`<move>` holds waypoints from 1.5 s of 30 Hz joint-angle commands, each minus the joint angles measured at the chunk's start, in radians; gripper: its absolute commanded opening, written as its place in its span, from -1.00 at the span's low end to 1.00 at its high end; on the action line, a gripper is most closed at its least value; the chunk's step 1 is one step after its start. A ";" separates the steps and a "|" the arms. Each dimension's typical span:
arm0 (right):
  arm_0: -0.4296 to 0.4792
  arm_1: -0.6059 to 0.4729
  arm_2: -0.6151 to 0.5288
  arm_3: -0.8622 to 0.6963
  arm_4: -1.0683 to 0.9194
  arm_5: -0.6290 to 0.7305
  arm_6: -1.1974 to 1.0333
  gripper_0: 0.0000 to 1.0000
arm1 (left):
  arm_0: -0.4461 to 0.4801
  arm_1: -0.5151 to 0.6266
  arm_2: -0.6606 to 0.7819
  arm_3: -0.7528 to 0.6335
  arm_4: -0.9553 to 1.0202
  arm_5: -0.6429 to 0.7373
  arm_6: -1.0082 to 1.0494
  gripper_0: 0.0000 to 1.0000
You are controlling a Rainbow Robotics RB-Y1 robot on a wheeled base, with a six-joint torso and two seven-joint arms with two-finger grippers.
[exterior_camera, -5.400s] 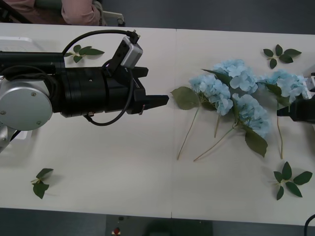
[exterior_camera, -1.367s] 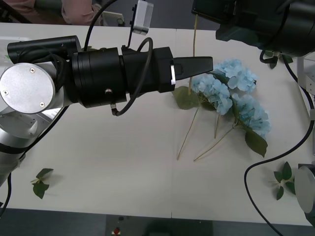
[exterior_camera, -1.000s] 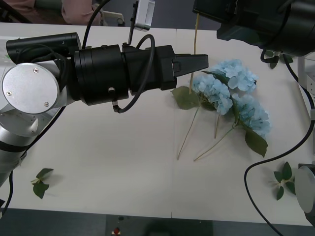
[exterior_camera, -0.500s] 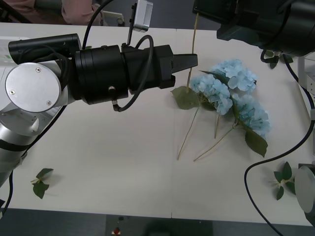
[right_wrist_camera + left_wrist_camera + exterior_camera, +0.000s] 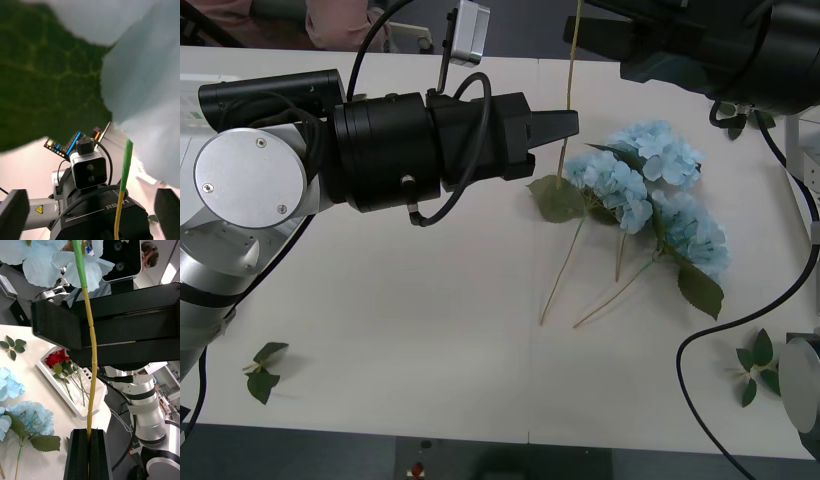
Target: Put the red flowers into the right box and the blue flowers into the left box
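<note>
**Blue flower passing from right arm to left**

The step in hand looks like a handover of one blue flower (image 5: pixel 45 262) between the arms, above the table (image 5: pixel 430 330). The left gripper (image 5: pixel 565 123) reaches across over the table's middle, its black fingers (image 5: pixel 88 453) pressed together on the lower end of the flower's yellowish stem (image 5: pixel 91 363). The stem runs straight up from that pinch toward the right gripper (image 5: pixel 112 332), whose black fingers stand well apart on either side of it, touching nothing that can be seen. So the flower, held above the table just beside the three blue flowers (image 5: pixel 650 190) lying there, seems to hang from the left gripper alone.

The red flowers (image 5: pixel 56 359) already lie in the right box (image 5: pixel 80 405), on the table's right end.

Next, judging from this, the right arm should draw clear of the stem, then the left arm must carry the flower back toward its own side, away from the lying blooms, and lower it into the left box. The long head-heavy stem may swing or slip in so narrow a pinch, so a slow, level move is wise
</note>
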 commanded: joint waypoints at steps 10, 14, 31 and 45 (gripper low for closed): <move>0.018 -0.042 -0.021 -0.045 0.018 0.010 0.028 1.00 | 0.006 0.262 0.265 0.026 0.089 0.242 0.025 -1.00; 0.042 -0.103 -0.032 -0.048 0.100 0.050 -0.026 1.00 | 0.072 0.313 0.440 0.115 0.126 0.371 0.029 -1.00; 0.119 -0.183 -0.027 -0.049 0.548 0.241 -0.630 1.00 | 0.164 0.416 0.821 0.515 -0.250 0.649 -0.077 -1.00; 0.119 -0.111 0.071 -0.077 0.961 0.409 -1.007 1.00 | 0.210 0.433 0.882 0.697 -0.470 0.630 -0.144 -1.00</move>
